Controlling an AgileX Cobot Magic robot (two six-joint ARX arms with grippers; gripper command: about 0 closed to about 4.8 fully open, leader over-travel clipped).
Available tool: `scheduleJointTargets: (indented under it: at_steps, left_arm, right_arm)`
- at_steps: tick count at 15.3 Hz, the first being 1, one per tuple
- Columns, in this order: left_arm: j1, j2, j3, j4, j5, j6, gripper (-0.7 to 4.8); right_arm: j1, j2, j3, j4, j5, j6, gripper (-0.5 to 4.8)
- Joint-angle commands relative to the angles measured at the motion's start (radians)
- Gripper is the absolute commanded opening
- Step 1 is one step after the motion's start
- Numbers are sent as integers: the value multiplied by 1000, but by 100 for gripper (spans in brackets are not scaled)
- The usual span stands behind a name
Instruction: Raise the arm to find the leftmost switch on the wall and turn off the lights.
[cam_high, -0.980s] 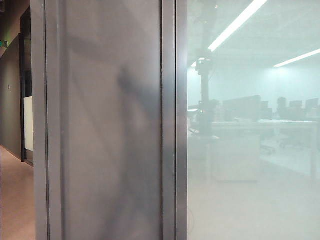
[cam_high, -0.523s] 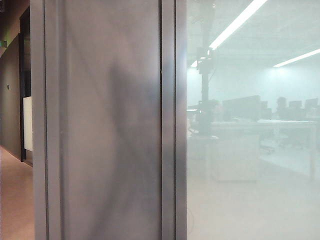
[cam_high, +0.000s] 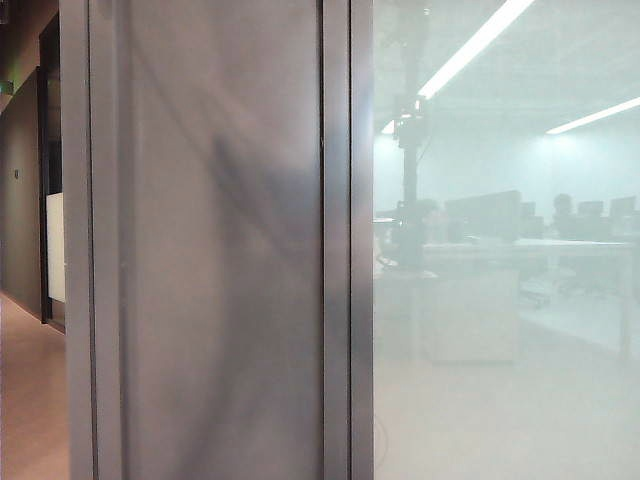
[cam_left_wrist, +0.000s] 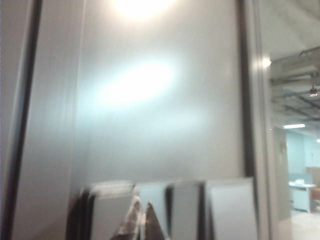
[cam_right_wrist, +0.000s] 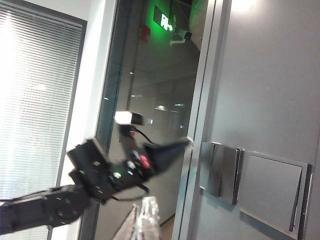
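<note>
Grey metal wall panel (cam_high: 220, 240) fills most of the view; silver rocker switches (cam_left_wrist: 170, 210) seen by left gripper (cam_left_wrist: 142, 225), fingers seemingly pressed together. Right gripper (cam_right_wrist: 142, 220) can't be told. Wrong switch could easily get hit, blur's bad.

Arm (cam_high: 409, 170): dark slim mast, hazy reflection in the glass.
Pose: upright.
Head: small boxy dark block near the top, thin cable trailing.
Grippers: left (cam_left_wrist: 142, 222), right (cam_right_wrist: 142, 220) close by wall panels.

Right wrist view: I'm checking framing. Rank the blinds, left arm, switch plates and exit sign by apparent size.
1. blinds
2. left arm and switch plates: about alike, and the arm is nearer the camera
3. exit sign
The left gripper nears the plates; the right gripper is nearest the camera.
</note>
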Motion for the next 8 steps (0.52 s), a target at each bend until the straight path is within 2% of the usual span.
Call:
scheduleJointTargets:
  at_steps: [1,8]
  left_arm:
    - [0,19,7,10,6,-7,-6]
    - [0,56,7,93,-26,-6,-6]
  right_arm:
    - [2,-5,6,10,-12,6,-1]
    - [2,-10,6,-20,-66,9,-1]
